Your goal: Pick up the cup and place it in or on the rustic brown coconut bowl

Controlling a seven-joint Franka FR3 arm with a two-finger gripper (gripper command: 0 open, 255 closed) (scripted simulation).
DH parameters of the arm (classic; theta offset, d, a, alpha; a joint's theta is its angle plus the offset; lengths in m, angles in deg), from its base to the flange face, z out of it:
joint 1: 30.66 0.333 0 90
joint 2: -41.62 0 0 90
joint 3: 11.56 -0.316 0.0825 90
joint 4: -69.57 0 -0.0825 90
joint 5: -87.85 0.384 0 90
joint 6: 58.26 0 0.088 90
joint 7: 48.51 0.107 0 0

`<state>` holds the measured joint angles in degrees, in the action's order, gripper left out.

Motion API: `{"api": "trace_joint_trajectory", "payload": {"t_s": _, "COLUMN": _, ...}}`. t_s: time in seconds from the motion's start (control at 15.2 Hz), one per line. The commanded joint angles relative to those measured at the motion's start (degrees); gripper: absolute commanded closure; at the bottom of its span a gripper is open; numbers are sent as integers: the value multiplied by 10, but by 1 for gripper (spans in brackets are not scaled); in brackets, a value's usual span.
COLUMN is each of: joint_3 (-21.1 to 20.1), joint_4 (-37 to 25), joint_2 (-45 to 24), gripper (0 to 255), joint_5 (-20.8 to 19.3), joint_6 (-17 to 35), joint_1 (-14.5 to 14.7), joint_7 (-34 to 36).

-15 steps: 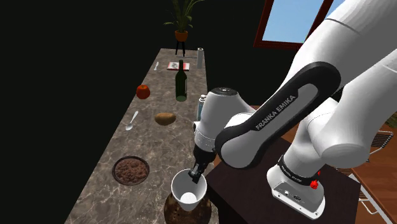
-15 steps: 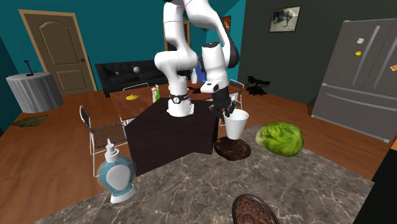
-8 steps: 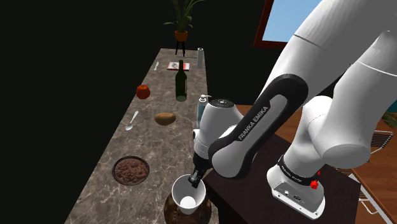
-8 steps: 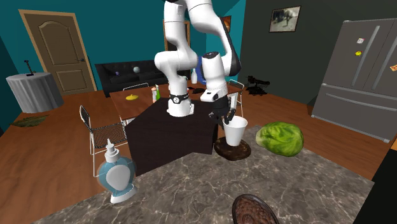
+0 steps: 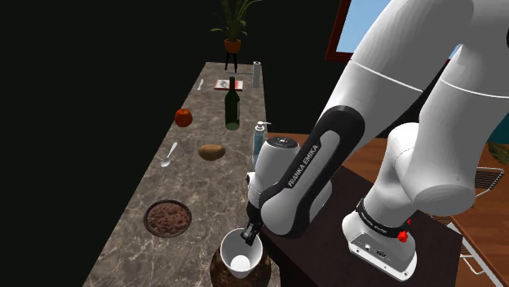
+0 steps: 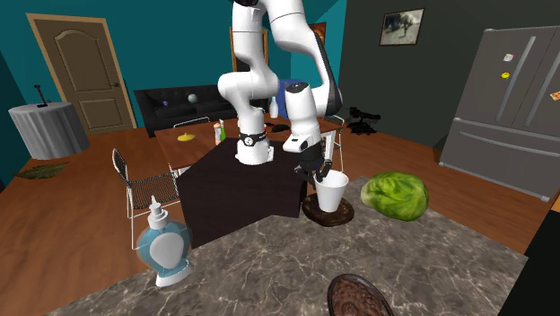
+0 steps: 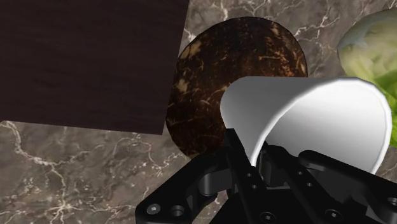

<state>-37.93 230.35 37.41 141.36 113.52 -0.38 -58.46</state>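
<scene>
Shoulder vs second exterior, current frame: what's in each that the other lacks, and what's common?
Shoulder: bottle, spoon and red fruit along the counter, with a potted plant at its far end.
Second exterior: lettuce, fridge, door.
Both: gripper shut on the rim of the cup, the cup upright over the bowl, beside the stand.

Teal walls [image 6: 153, 45], wooden floor [image 6: 63, 233], grey fridge [image 6: 503, 108], panelled door [image 6: 76, 76].

Marble counter [image 5: 130, 232]: coconut bowl [image 6: 316, 214], lettuce [image 6: 393, 195], apple [image 5: 183, 117], bottle [image 5: 232, 106], spoon [image 5: 169, 155].
</scene>
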Motion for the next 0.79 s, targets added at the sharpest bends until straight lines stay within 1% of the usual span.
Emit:
{"api": "trace_joint_trajectory", "payload": {"t_s": 0.0, "joint_3": 0, "joint_4": 0, "joint_2": -1, "gripper": 255, "joint_5": 1, "joint_6": 1, "joint_1": 0, "joint_7": -1}}
{"api": "trace_joint_trajectory", "payload": {"t_s": 0.13, "joint_3": 0, "joint_4": 0, "joint_2": -1, "gripper": 255, "joint_5": 1, "joint_6": 1, "joint_1": 0, "joint_7": -1}}
{"api": "trace_joint_trajectory", "payload": {"t_s": 0.2, "joint_3": 0, "joint_4": 0, "joint_2": -1, "gripper": 0, "joint_5": 1, "joint_6": 1, "joint_1": 0, "joint_7": -1}}
{"api": "trace_joint_trajectory", "payload": {"t_s": 0.53, "joint_3": 0, "joint_4": 0, "joint_2": -1, "gripper": 0, "joint_5": 1, "joint_6": 1, "joint_1": 0, "joint_7": -1}}
{"api": "trace_joint_trajectory", "payload": {"t_s": 0.73, "joint_3": 18, "joint_4": 32, "joint_2": 106, "gripper": 0, "joint_5": -81, "joint_6": -80, "joint_1": -6, "joint_7": 74}}
